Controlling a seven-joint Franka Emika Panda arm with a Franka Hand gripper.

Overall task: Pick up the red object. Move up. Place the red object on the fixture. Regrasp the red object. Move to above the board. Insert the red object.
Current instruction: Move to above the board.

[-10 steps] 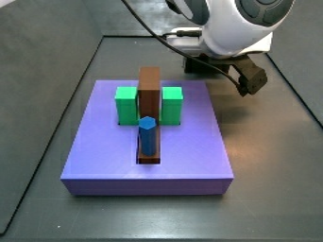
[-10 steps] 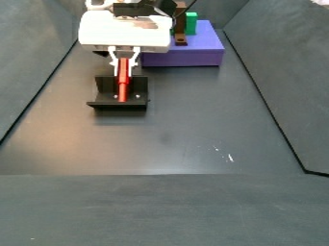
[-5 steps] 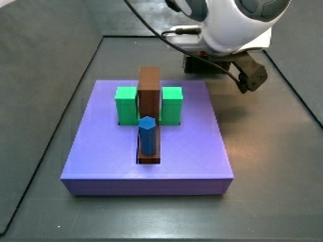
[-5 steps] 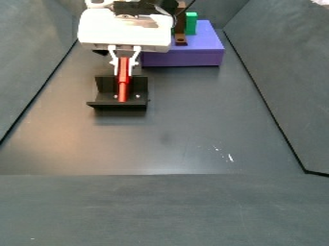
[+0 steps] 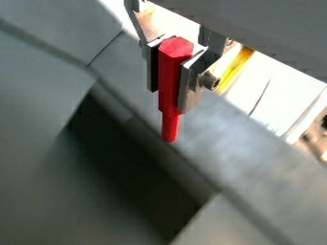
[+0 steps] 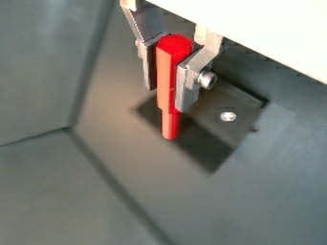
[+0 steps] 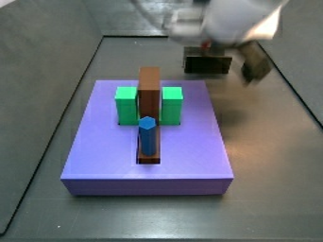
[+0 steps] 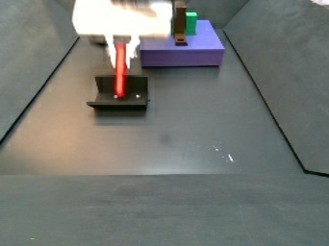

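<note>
The red object [image 5: 170,84] is a slim red peg that stands upright between the silver fingers [image 5: 194,77] of my gripper [image 5: 170,69], which is shut on its upper part. In both wrist views its lower end sticks out below the fingers. That end of the red object [image 6: 169,91] hangs over the dark fixture [image 6: 238,121]. In a side view the gripper [image 8: 122,40] holds the red object [image 8: 121,75] just above the fixture [image 8: 118,100], beside the purple board [image 8: 193,50]. The arm is a blur above the fixture [image 7: 209,64] behind the board [image 7: 113,156].
On the board stand two green blocks [image 7: 127,106] [image 7: 173,106] either side of a long brown slotted bar [image 7: 150,87]. A blue peg [image 7: 146,135] stands upright in the bar's near end. Dark walls close in the grey floor [image 8: 167,144].
The gripper has risen a little with the red object still in it, so the peg stands higher over the fixture. The arm is now motion-blurred. The board and blue peg have not moved.
</note>
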